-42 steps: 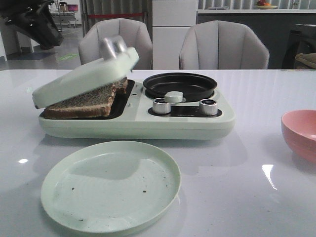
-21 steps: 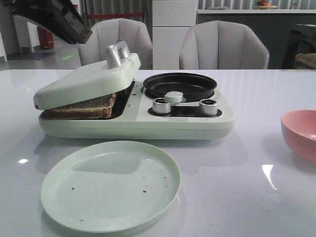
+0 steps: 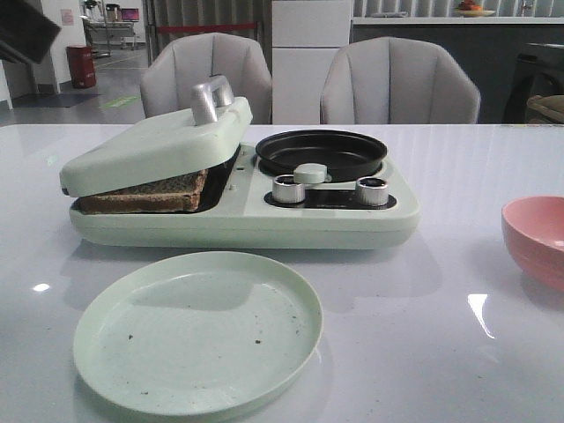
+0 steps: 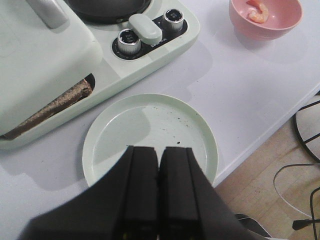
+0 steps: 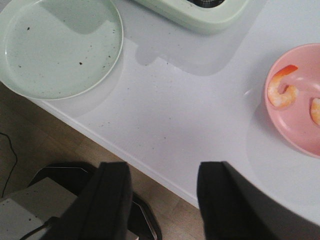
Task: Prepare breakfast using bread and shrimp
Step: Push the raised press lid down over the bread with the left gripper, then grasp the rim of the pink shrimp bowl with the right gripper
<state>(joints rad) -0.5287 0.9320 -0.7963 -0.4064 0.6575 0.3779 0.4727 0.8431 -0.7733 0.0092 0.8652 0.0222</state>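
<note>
The bread point(image 3: 145, 194) lies in the pale green breakfast maker point(image 3: 247, 225), its brown crust point(image 4: 60, 102) showing under the lowered lid point(image 3: 150, 145). Two shrimp point(image 5: 281, 92) lie in the pink bowl point(image 5: 295, 127) at the table's right; one shrimp point(image 4: 257, 11) also shows in the left wrist view. My left gripper point(image 4: 159, 150) is shut with nothing in it, high above the empty green plate point(image 4: 150, 122). My right gripper point(image 5: 162, 172) is open and empty over the table's front edge, between the plate point(image 5: 55, 45) and the bowl.
The maker's black pan point(image 3: 322, 150) and two silver knobs point(image 3: 288, 189) sit on its right half. The green plate point(image 3: 198, 330) lies in front of the maker, the pink bowl point(image 3: 538, 238) at the right edge. Two chairs stand behind the table.
The lid has come down onto the bread. My left arm has withdrawn up and to the left, almost out of the front view.
</note>
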